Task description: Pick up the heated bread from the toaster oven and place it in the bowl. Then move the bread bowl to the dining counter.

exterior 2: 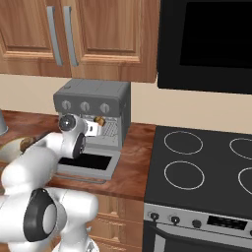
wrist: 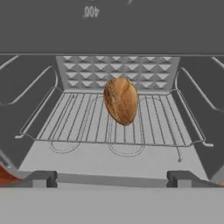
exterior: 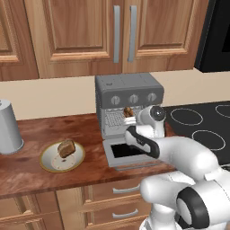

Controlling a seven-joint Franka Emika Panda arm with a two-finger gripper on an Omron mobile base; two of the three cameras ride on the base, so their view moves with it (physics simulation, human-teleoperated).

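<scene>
Chunky glossy white arm with rounded shells, dark grey rings at the joints, a black band near the wrist, pretty clean look.

A home kitchen is showing here: wooden cabinets hanging over a wood counter, a toaster oven sitting beside a black stove.

wooden wall cabinets above beige backsplash; black stovetop alongside.

One toaster oven with three knobs; one golden roll on its rack; one bread chunk; one bowl; one metal canister; four stove rings.
</scene>
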